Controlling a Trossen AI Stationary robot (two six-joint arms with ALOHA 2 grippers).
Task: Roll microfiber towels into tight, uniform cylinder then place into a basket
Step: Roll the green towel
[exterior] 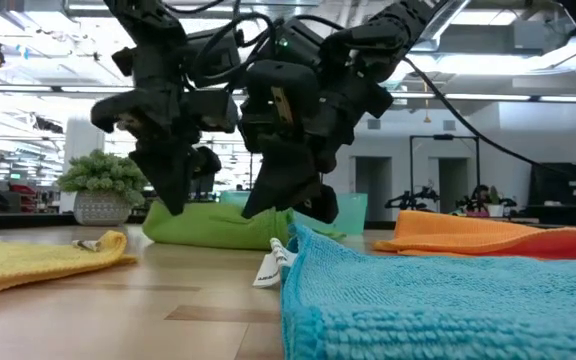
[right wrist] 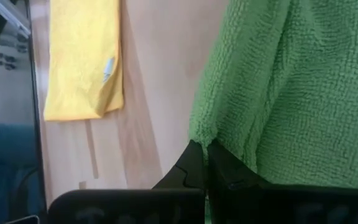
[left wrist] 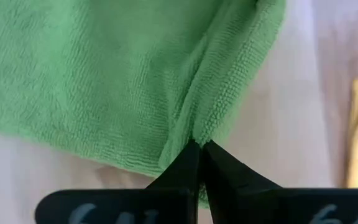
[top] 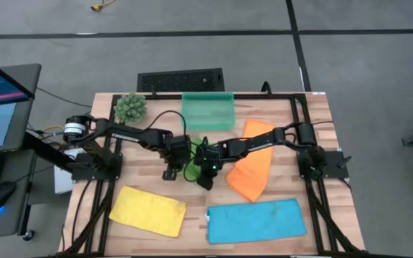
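Note:
The green towel (top: 192,170) lies bunched at the table's middle, resting on the wood in the low view (exterior: 218,224). My left gripper (top: 172,173) (left wrist: 200,144) is shut on its left part and my right gripper (top: 205,180) (right wrist: 201,146) on its right part. The teal basket (top: 207,111) stands behind them at the far edge. The orange towel (top: 253,170) lies to the right, partly under my right arm. The yellow towel (top: 148,210) and the blue towel (top: 255,221) lie flat along the near edge. My left gripper pinches a raised fold of the green towel beside its hemmed edge (left wrist: 199,127) between its two fingertips, coming steeply from above. The rest of the towel lies slack on the table. My right gripper pinches the towel's rolled-over edge at a corner (right wrist: 201,132) between its two fingertips, slanting down from the right. The cloth beyond the fingers rests on the table.
A spiky green plant ball (top: 130,107) sits at the far left, next to the basket. A black grille (top: 181,79) lies beyond the far edge. A monitor and keyboard stand off the table's left side. Bare wood (top: 192,197) shows between the green towel and the near towels.

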